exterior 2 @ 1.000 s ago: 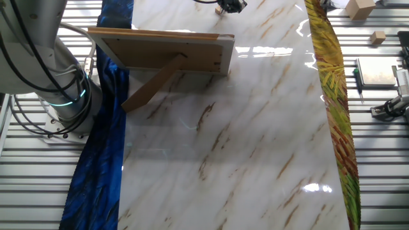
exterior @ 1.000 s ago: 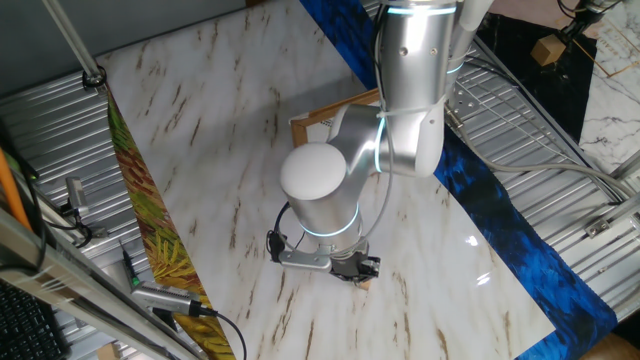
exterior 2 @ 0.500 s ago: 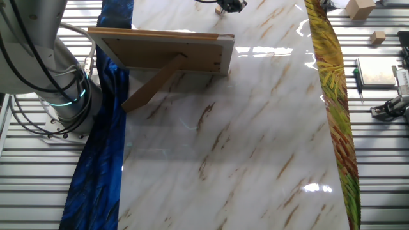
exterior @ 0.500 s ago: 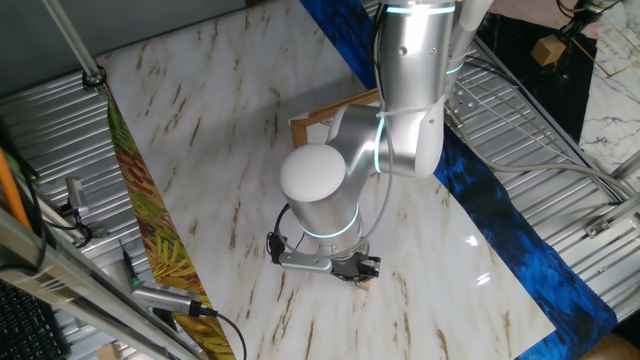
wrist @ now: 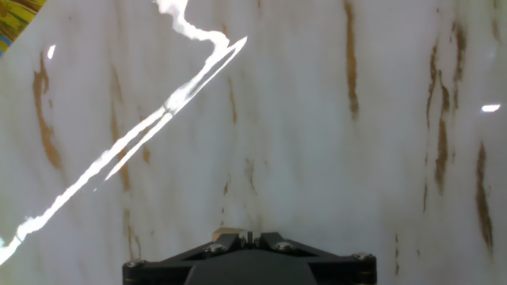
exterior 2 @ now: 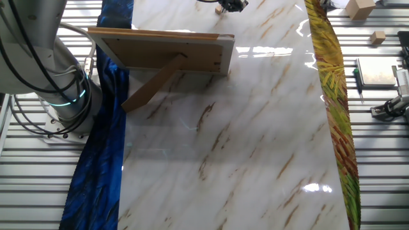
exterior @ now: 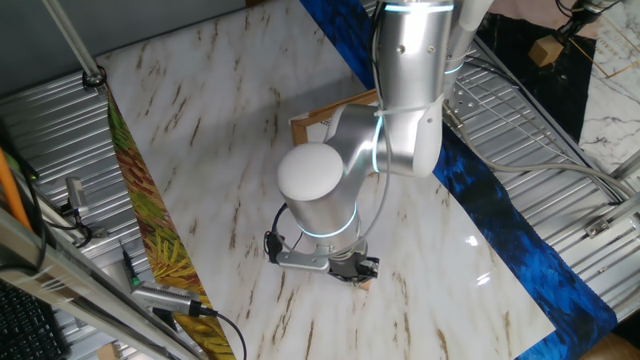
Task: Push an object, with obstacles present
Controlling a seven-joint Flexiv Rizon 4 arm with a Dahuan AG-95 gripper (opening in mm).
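Beside the nub [wrist: 227, 233], the gripper [wrist: 247, 237], seemingly closed and empty, has barely shifted.

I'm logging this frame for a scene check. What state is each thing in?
End effector: down at the tabletop, fingers together, shut.
Wooden nub: on the marble, right at the fingertips.
Picture frame: standing upright, propped on its back strut.
Marble tabletop: glossy, with glare streaks.
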